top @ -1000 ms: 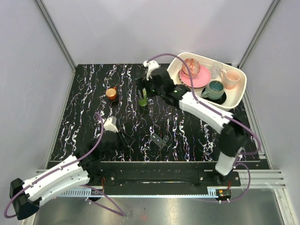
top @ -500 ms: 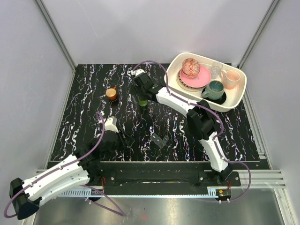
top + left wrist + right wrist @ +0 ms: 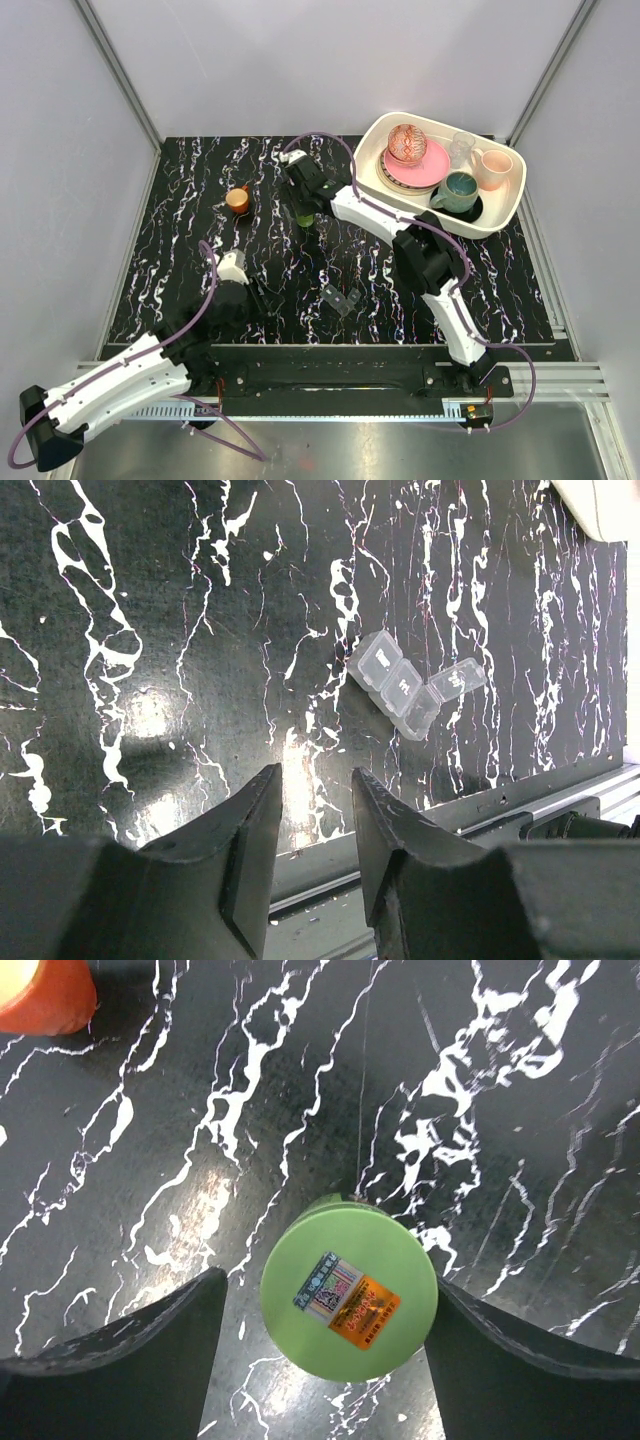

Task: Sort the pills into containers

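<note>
Basically nothing sorted yet. The small clear plastic strip pill box (image 3: 413, 686) sits near the front edge of the black white-veined table (image 3: 190, 210), with no pills visible inside. The right gripper (image 3: 328, 1280) is spread around the capped round green bottle (image 3: 348, 1293), not obviously squeezing. The left gripper (image 3: 315, 825) hovers slightly parted, empty.

Translucent pill box (image 3: 405, 686) (few square compartments), lying flat, diagonal

Lab robot cell: plain grey panel walls (image 3: 320, 60), aluminium frame posts (image 3: 118, 72), black marbled table (image 3: 180, 230), mounting rail (image 3: 350, 405) along near edge.
</note>
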You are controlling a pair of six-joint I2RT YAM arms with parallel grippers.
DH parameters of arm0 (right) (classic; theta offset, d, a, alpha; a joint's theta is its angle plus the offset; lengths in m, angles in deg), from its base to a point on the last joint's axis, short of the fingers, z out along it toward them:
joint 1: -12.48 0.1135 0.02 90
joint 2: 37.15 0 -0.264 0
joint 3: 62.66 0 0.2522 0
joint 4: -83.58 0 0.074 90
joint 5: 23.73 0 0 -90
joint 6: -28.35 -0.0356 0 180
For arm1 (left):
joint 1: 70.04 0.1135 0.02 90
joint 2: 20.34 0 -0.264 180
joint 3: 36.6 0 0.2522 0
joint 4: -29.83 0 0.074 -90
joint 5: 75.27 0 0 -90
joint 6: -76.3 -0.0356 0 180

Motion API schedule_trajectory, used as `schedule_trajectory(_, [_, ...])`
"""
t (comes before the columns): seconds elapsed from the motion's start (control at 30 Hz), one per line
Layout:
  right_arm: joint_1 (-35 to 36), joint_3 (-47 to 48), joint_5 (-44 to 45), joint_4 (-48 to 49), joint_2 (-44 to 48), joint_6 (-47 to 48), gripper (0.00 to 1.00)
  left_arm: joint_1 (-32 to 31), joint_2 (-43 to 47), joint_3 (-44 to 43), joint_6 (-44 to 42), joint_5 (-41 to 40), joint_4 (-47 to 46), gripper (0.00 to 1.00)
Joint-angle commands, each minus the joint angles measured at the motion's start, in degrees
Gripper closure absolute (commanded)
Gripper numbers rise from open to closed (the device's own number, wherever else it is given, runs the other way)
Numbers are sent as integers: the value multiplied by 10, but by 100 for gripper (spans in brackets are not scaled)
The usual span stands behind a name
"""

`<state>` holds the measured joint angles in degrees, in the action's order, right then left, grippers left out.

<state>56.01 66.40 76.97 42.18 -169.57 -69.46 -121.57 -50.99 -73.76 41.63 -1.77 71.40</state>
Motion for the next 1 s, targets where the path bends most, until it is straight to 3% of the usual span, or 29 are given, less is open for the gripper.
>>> schedule_trajectory(0.0, [-18, 24, -55, 19, -8, -23, 23, -1, 11, -16, 3, -19, 5, 61])
schedule_trajectory(0.13, [-21, 19, -60, 24, -6, -17, 33, -2, 18, -14, 6, -20, 5, 60])
schedule_trajectory(0.27, [-25, 8, -73, 25, 6, -4, 49, -2, 18, -15, 5, -20, 6, 59])
schedule_trajectory(0.3, [-25, -4, -76, 26, 12, -2, 64, -2, 18, -14, 4, -19, 6, 57])
schedule_trajectory(0.37, [-27, -20, -80, 29, 41, 9, 82, -2, 19, -17, -3, -18, 6, 51])
schedule_trajectory(0.4, [-28, -39, -89, 29, 53, 14, 95, -2, 21, -18, -7, -19, 4, 48])
schedule_trajectory(0.53, [-27, -113, -163, 11, 173, 41, 99, -2, 28, -45, -48, -22, 15, 32])
schedule_trajectory(0.57, [-27, -143, -186, 1, 198, 35, 99, -2, 30, -52, -57, -22, 18, 23])
schedule_trajectory(0.77, [-27, -263, -311, -30, 385, -73, 100, -2, 16, -109, -159, 9, -8, 3])
schedule_trajectory(0.97, [-27, -321, -397, -45, 509, -152, 100, -3, -25, -139, -274, 125, -108, 1])
